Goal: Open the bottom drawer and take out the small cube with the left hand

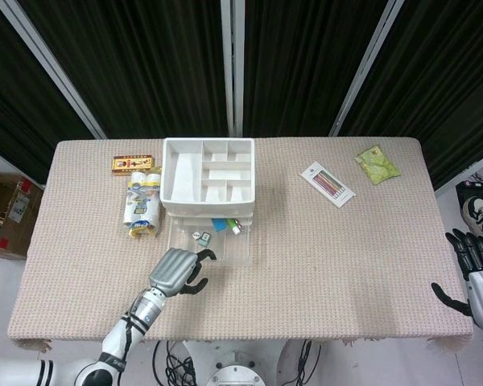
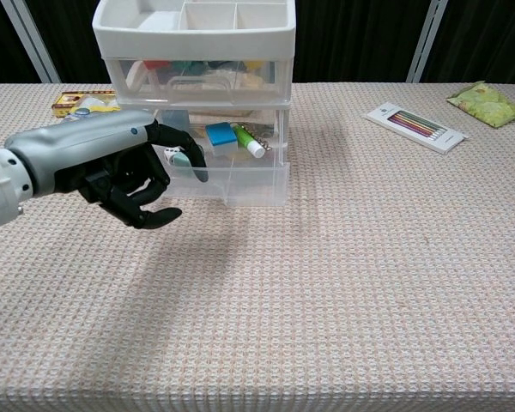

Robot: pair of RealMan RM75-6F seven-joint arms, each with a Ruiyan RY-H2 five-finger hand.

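A white drawer unit (image 1: 208,181) (image 2: 193,51) stands at the table's back left. Its clear bottom drawer (image 1: 225,252) (image 2: 240,183) is pulled out toward me. Inside lie a small grey-white cube (image 1: 201,236) (image 2: 168,154), a blue block (image 1: 219,225) (image 2: 219,135) and a green, white-capped tube (image 1: 236,228) (image 2: 247,140). My left hand (image 1: 177,272) (image 2: 112,172) is at the drawer's front, fingers curled, one finger (image 2: 191,160) hooked over the front edge. The small cube sits just behind that finger. My right hand (image 1: 471,265) hangs off the table's right edge, fingers apart, holding nothing.
A yellow-and-white packet (image 1: 142,205) and a red-yellow box (image 1: 133,164) lie left of the unit. A pencil case (image 1: 328,183) (image 2: 416,126) and a green pouch (image 1: 377,164) (image 2: 485,103) sit at the back right. A cardboard box (image 1: 8,213) is on the floor, left.
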